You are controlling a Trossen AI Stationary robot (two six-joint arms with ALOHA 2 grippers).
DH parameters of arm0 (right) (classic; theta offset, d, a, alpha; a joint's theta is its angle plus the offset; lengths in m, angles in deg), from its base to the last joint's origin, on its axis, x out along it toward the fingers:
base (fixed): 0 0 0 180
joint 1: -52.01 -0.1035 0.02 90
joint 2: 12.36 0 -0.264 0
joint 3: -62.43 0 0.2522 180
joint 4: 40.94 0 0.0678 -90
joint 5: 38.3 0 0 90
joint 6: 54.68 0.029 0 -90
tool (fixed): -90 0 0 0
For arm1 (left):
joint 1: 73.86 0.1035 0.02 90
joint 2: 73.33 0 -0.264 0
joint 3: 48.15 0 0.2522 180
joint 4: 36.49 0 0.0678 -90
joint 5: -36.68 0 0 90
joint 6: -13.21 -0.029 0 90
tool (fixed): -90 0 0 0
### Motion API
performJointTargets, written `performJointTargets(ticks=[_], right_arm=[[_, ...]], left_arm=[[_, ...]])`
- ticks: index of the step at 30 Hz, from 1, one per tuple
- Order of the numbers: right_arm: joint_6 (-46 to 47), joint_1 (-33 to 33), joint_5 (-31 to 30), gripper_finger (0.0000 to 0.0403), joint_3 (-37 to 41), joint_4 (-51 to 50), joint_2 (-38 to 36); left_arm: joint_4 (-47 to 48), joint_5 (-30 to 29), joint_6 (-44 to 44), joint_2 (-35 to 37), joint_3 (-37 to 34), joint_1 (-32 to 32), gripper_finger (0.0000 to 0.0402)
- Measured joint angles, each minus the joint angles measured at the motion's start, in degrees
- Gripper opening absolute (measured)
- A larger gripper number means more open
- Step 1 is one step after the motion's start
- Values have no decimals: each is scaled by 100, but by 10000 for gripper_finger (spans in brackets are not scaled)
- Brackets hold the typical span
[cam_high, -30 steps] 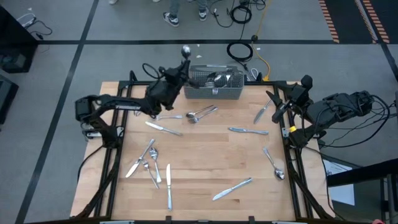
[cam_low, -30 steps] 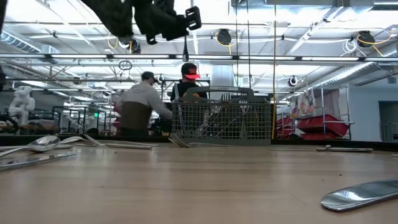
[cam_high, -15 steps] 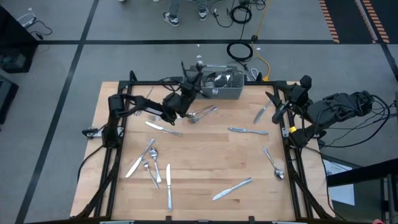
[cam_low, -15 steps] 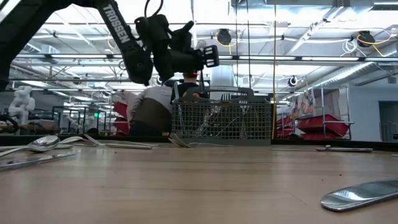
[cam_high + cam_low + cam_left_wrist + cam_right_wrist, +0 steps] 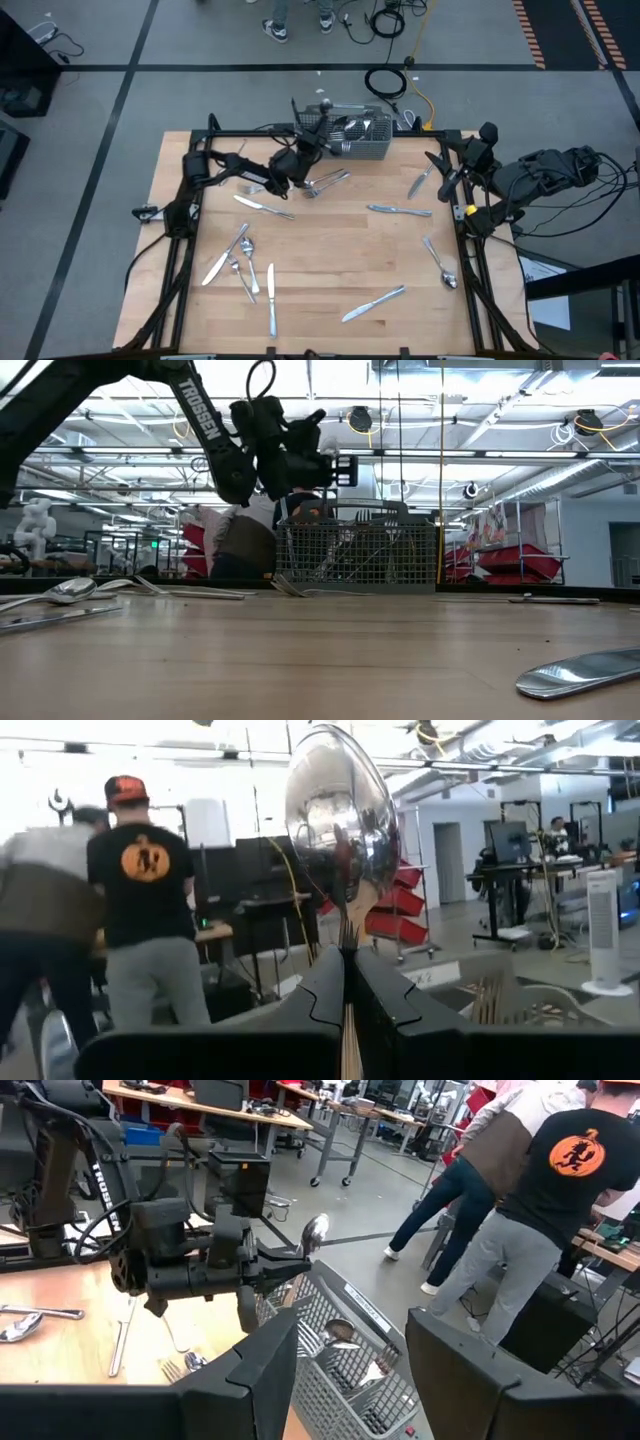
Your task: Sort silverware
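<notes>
left gripper (image 5: 314, 147) clenched on a spoon (image 5: 322, 104) over the basket (image 5: 375, 151) at twelve o'clock; some silverware inside, about a dozen pieces left on the table (image 5: 330, 260). right gripper (image 5: 443, 172) released at three o'clock.

A robotics lab: workbenches (image 5: 215, 1108), red bins (image 5: 520, 563), people (image 5: 140, 910) standing, ceiling ducts (image 5: 520, 450).

I'm seeing the spoon (image 5: 340, 815) handle disappearing between the left gripper (image 5: 348, 982) fingers; the basket (image 5: 345, 137) contents are looking too small to sort by type.
</notes>
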Motion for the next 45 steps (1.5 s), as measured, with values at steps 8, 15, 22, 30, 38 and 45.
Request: performJointTargets(ticks=[8,15,22,30,38,45], right_arm=[[0,2,-4,176,0,-146,0],[0,2,-7,176,0,-184,0],[-24,0,-7,176,0,-214,0],[-13,0,299,176,0,-238,-42],[4,0,442,176,-2,-236,-76],[17,0,608,176,-2,-231,-89]], left_arm=[[56,-217,382,-191,0,43,10],[451,-321,547,-184,-2,41,9],[987,-318,908,-184,-7,41,1],[1232,-308,1142,-184,-7,41,47],[1758,-159,1573,-180,-7,41,69],[2249,-148,1362,162,-9,37,70]])
